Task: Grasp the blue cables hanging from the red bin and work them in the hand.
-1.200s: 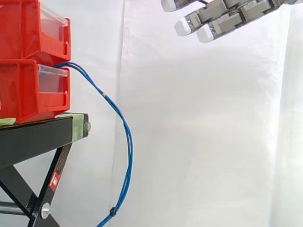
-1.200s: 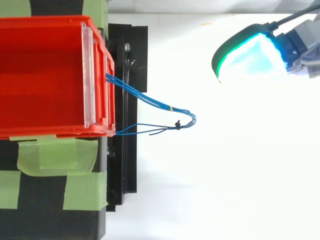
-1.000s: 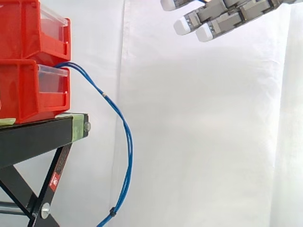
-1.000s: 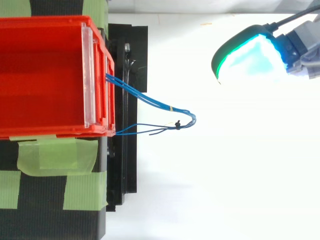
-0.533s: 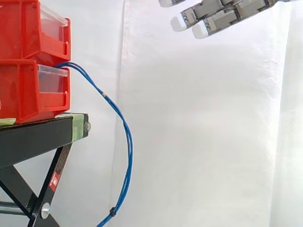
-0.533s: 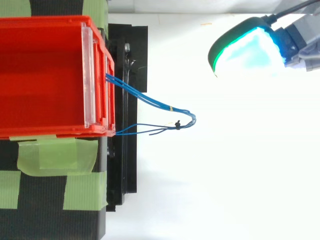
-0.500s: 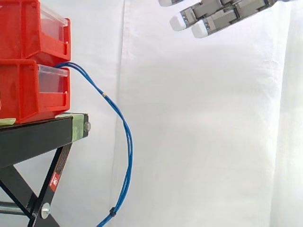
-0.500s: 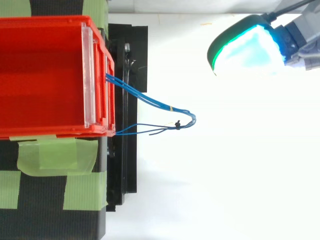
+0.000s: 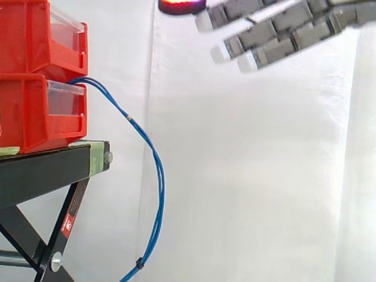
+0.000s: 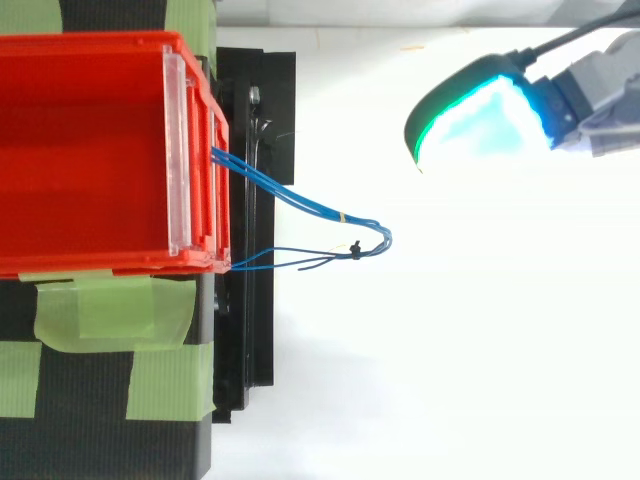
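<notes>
Nothing readable here, really. The only label is a little red sticker (image 9: 67, 224) on the leg of the black stand (image 9: 41, 170) at the lower left of the side view, and its print is too small to make out.

The robot hand (image 9: 276, 35) sits in the upper right of the side view with its fingers stretched out straight, pointing left and slightly down. It's wide open and has hold of nothing. Compared with half a second ago it has come down a bit and slid left. A red-glowing pad (image 9: 182, 6) now pokes in at the top edge, cut off by the frame, so it's probably one of the hand's own tips. In the top view the robot hand (image 10: 490, 110) glows cyan with a green rim at the upper right, and it has also nudged left since the earlier shot.

The blue cables (image 9: 155, 170) haven't budged. They come out of the lower red bin (image 9: 35, 111), just under the upper red bin (image 9: 35, 35), and arc down past the stand's edge toward the bottom of the frame. A black tie (image 9: 139, 262) sits low on them. From above, the blue cables (image 10: 310, 205) loop out to the right of the bin's front. They're well apart from the hand.
</notes>
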`<state>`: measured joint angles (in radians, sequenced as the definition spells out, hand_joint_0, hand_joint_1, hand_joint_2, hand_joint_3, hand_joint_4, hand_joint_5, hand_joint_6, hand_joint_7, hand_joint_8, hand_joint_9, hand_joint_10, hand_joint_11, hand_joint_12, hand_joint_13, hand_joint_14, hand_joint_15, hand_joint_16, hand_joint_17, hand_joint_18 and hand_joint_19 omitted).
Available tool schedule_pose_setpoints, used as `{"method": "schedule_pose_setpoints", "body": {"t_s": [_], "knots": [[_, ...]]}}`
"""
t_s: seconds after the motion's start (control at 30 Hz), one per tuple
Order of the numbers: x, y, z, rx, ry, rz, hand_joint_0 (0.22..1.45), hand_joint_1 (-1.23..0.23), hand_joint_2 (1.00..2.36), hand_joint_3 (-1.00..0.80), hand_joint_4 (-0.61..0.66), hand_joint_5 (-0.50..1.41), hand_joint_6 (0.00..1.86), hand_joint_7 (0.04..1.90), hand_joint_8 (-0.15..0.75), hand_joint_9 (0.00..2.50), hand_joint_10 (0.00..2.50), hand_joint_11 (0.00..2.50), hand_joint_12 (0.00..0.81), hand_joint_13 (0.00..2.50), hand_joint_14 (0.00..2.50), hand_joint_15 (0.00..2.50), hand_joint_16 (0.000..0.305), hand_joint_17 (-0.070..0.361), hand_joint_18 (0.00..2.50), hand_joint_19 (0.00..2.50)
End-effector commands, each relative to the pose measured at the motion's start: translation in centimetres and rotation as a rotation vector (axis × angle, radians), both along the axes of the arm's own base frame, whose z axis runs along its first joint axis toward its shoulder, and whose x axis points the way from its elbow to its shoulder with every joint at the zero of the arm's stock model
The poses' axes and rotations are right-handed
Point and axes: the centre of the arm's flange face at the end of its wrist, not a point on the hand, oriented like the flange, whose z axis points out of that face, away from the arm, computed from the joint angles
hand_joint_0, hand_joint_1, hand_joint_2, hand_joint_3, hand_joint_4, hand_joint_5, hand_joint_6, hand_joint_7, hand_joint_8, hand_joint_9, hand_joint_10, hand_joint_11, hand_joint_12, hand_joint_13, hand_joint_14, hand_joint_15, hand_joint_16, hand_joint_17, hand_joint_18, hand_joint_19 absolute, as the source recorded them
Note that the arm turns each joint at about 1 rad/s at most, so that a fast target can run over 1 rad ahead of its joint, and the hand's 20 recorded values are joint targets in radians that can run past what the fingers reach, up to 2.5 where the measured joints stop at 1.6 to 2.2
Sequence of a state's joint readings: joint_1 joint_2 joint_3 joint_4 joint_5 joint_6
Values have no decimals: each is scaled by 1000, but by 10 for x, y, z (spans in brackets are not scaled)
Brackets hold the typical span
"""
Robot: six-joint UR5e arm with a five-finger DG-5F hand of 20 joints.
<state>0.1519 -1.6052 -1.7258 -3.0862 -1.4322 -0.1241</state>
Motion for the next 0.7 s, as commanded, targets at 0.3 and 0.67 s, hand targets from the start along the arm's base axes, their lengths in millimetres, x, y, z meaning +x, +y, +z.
{"method": "schedule_pose_setpoints", "body": {"t_s": [0.3, 0.67], "knots": [[-9, -1, -75, 52, -179, -90, 633, -429, 1000, -1000, 82, -479, 4, 641, 215, 0, 1, 0, 324, 0, 5, 232, 68, 153, 0, 186], [-10, 23, -108, 31, -247, -122, 640, -435, 1000, -1000, 89, -465, 4, 653, 220, 0, 1, 0, 326, 0, 5, 235, 67, 152, 0, 183]]}}
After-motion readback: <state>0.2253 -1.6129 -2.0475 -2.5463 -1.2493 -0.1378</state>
